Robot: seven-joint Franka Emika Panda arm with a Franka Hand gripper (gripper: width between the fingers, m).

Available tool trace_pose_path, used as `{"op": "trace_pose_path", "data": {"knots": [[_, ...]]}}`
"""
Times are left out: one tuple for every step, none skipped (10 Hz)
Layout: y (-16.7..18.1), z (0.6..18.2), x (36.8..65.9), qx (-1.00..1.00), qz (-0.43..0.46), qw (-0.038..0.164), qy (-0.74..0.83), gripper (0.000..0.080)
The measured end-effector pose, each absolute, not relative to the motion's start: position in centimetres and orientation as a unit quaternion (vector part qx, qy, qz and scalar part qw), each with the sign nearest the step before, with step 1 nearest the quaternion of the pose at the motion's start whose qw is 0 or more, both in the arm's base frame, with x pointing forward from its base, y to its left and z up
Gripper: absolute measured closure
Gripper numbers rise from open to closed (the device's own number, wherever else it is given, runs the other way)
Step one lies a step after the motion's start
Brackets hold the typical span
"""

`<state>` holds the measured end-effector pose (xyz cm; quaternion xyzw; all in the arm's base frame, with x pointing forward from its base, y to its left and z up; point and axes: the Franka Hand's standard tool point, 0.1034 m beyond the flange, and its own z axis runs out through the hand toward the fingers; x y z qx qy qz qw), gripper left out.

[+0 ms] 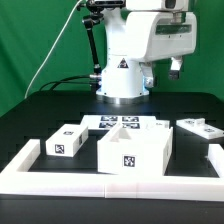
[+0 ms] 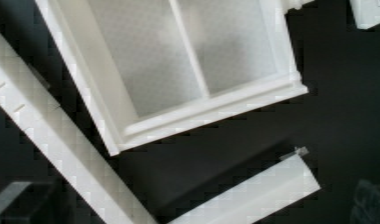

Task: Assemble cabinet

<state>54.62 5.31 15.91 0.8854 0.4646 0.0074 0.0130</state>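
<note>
The Panda arm (image 1: 125, 45) fills the upper centre of the exterior view, its gripper (image 1: 175, 67) held high toward the exterior view's right; its fingers are spread wide open. The border frame (image 1: 110, 186) along the lower edge likely pens in the parts. The cabinet (image 1: 127, 150), an open-topped box, sits lower centre, probably awaiting more pieces. Behind it lies the marker board (image 1: 120, 122). A loose block (image 1: 65, 141) lies on the exterior view's left and a panel (image 1: 200, 127) on its right.

The matte black bench (image 1: 45, 110) carried a white open-topped boxy cabinet body (image 1: 133, 155) at its middle. A small tagged white block (image 1: 67, 142) lay toward the exterior view's left and a flat white panel piece (image 1: 201, 127) toward its right. The marker board (image 1: 100, 122) lay behind, and a long low white border frame (image 1: 60, 182) in front.
</note>
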Motion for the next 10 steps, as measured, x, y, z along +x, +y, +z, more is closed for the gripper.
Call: {"op": "trace_pose_path", "data": {"knots": [[5.3,15.9,54.6,0.885,0.007,0.013,0.465,0.0001],[5.3,15.9,54.6,0.885,0.007,0.013,0.465,0.0001],[5.3,15.9,54.6,0.885,0.007,0.013,0.465,0.0001],[5.3,15.9,54.6,0.885,0.007,0.013,0.465,0.0001],[5.3,15.8,54.6,0.885,0.007,0.013,0.465,0.0001],[5.3,15.7,54.5,0.878,0.005,0.012,0.478,0.0001],[5.1,14.8,54.2,0.853,-0.002,0.008,0.523,0.0001],[5.1,14.1,54.0,0.836,-0.008,0.004,0.548,0.0001],[5.1,12.9,53.6,0.809,-0.018,-0.003,0.588,0.0001],[5.1,12.0,53.3,0.799,-0.027,-0.010,0.601,0.0001]]}}
